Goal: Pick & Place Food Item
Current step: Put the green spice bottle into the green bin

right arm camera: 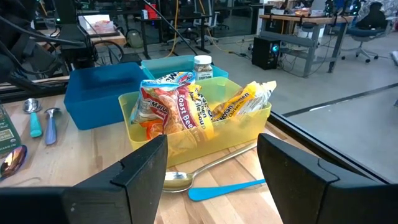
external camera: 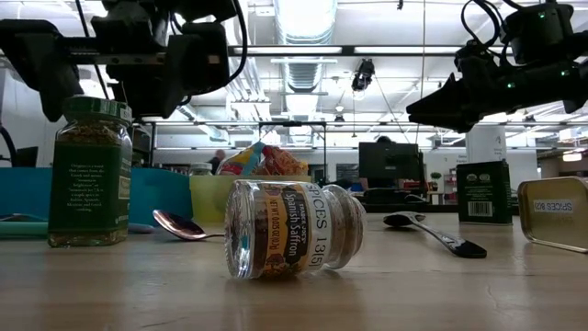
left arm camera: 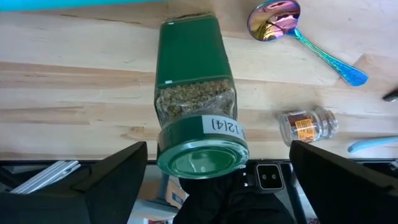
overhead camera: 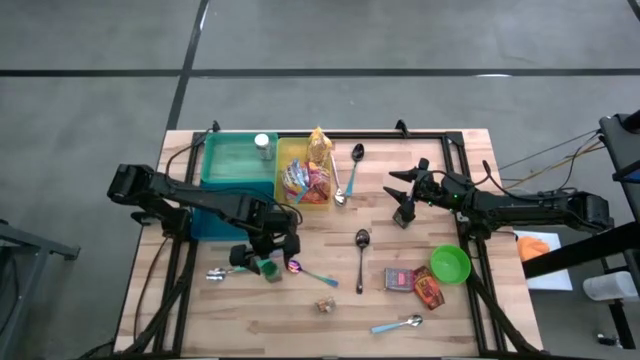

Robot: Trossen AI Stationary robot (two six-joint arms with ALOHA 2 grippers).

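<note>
Green-capped herb jar set upright on the table, left pincer spread above it

The green herb jar (left arm camera: pixel 196 118) is seen standing near the left front part of the table (overhead camera: pixel 250 320), between the wide-open fingers (left arm camera: pixel 118 180) of the left pincer (overhead camera: pixel 262 262), with nothing gripped. The right pincer (overhead camera: pixel 404 198) is held above the table's right half, jaws partly apart and empty, facing the yellow bin (right arm camera: pixel 205 134) of snack packets.
</note>
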